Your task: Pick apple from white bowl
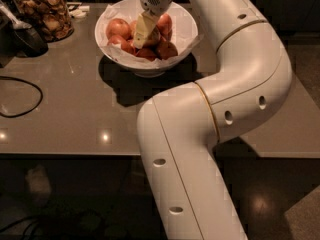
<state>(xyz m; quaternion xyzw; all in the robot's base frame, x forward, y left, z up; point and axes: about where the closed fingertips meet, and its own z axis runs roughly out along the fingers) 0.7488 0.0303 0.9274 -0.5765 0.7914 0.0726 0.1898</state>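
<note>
The white bowl [186, 19] stands at the back of the table, lined with crinkled white paper and holding several apples. My gripper [142, 33] reaches down into the middle of the bowl from above. It sits against the yellower, golden-orange apple [155, 37], which it partly hides. Redder apples lie around it: one at the left [118, 28], one at the back right [165, 23] and one at the front right [166, 49].
A glass jar of brown snacks [44, 14] stands at the back left, with a dark object [22, 36] beside it. A black cable [20, 96] loops over the left of the grey table [75, 114]. My white arm [215, 109] spans the right half, over the table's front edge.
</note>
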